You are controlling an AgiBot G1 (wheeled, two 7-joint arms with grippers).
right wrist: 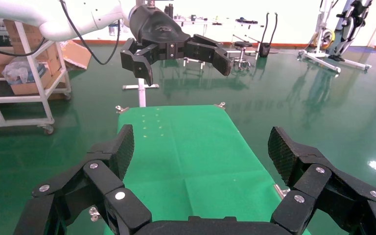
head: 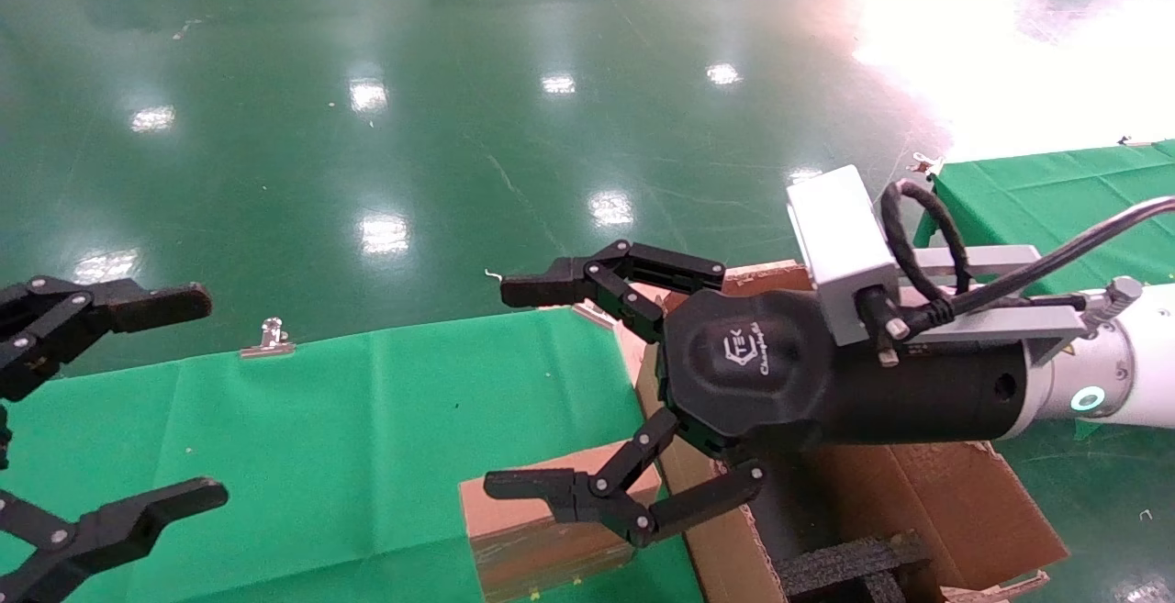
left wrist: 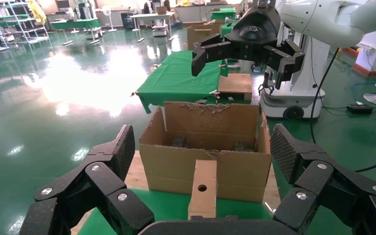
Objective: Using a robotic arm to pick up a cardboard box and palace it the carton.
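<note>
The small brown cardboard box (head: 542,530) stands on the green cloth beside the carton (head: 927,502). In the left wrist view the cardboard box (left wrist: 203,188) shows a narrow face with a round hole, in front of the carton (left wrist: 205,147). The robotic arm's right gripper (head: 507,388) hovers open above the box and the carton's near edge, holding nothing. It also shows in the left wrist view, right gripper (left wrist: 245,66) above the carton. My left gripper (head: 204,394) hangs open at the far left, empty. The right wrist view shows only cloth between the right gripper (right wrist: 200,152) fingers.
The green-cloth table (head: 321,419) carries a metal clip (head: 268,339) at its far edge. Black foam (head: 854,562) lies inside the carton. A second green-covered table (head: 1056,190) stands at the right. Glossy green floor lies beyond.
</note>
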